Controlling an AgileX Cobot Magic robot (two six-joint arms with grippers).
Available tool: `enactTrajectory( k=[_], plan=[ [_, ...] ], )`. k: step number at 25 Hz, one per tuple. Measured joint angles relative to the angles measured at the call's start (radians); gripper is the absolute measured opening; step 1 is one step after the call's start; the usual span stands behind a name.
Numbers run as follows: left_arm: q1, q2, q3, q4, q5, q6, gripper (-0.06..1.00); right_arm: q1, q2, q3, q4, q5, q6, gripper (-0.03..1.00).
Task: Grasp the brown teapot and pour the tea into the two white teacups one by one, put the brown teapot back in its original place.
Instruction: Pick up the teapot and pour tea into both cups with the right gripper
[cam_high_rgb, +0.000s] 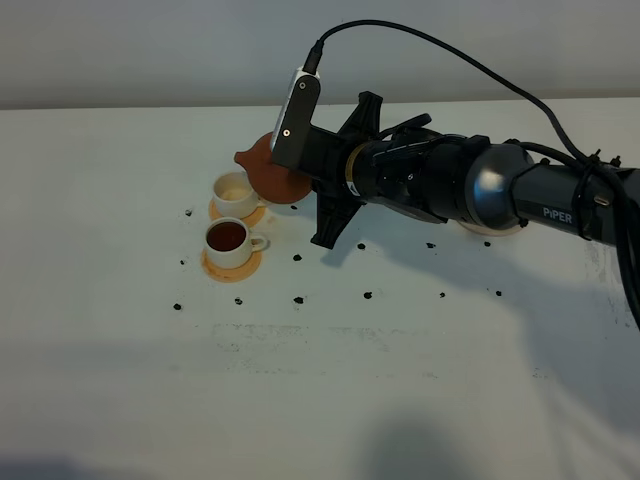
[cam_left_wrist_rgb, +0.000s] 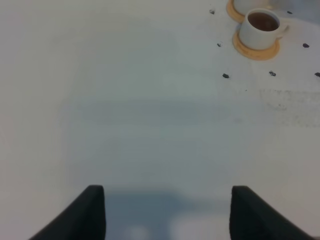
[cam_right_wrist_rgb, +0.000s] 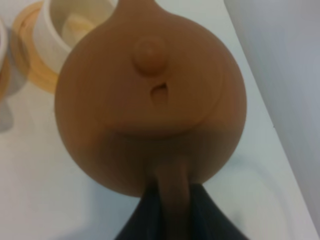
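Right gripper (cam_right_wrist_rgb: 172, 216), jaws pinching the handle of the brown teapot (cam_right_wrist_rgb: 150, 100), should tilt slowly and keep the spout centred over the unfilled teacup (cam_high_rgb: 234, 192).

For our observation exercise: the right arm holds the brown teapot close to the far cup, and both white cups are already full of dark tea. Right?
Not both. Only the near cup holds dark tea; the far cup, by the brown teapot, shows just its cream inside. The exterior high view shows it.
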Motion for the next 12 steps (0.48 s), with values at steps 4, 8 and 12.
enactTrajectory(
  k=[4,8,12],
  plan=[
    [0.000,0.000,0.000,0.000,0.000,0.000,0.52,0.000,0.003,-0.036,-0.023,0.010,0.000,0.11],
    [0.000,0.000,0.000,0.000,0.000,0.000,0.52,0.000,0.006,-0.070,-0.051,0.012,0.000,0.11],
    [0.000,0.000,0.000,0.000,0.000,0.000,0.52,0.000,0.024,-0.089,-0.076,0.018,-0.002,0.11]
  ],
)
